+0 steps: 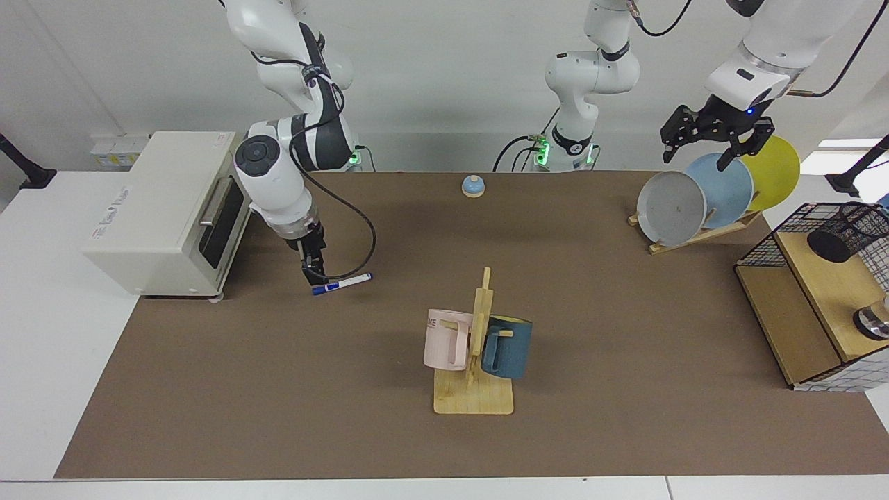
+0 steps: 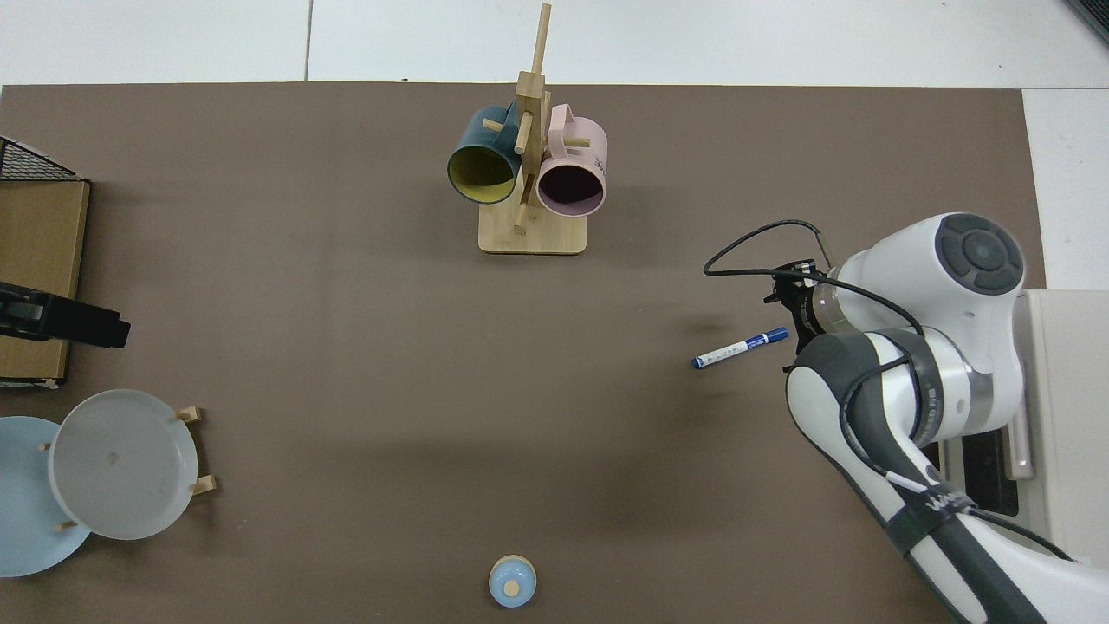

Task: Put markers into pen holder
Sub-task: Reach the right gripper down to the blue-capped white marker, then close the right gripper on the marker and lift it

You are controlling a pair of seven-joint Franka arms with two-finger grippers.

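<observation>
The marker (image 1: 342, 282), white with a blue cap, lies flat on the brown mat (image 1: 278, 389) in front of the toaster oven; from above the marker (image 2: 739, 347) lies at a slant. My right gripper (image 1: 314, 275) points down at the marker's blue cap end, still some way above the mat; in the top view the marker is plainly visible beside it. The black mesh pen holder (image 1: 849, 231) rests on the wooden shelf at the far right of the facing view. My left gripper (image 1: 696, 154) hangs open over the plates, holding nothing.
A cream toaster oven (image 1: 170, 208) stands just behind the right arm. A wooden mug tree (image 1: 476, 347) with a pink and a blue mug sits mid-mat. The plate rack (image 1: 701, 194), a small blue bell (image 1: 473, 185) and the wire-sided wooden shelf (image 1: 806, 305) line the far side.
</observation>
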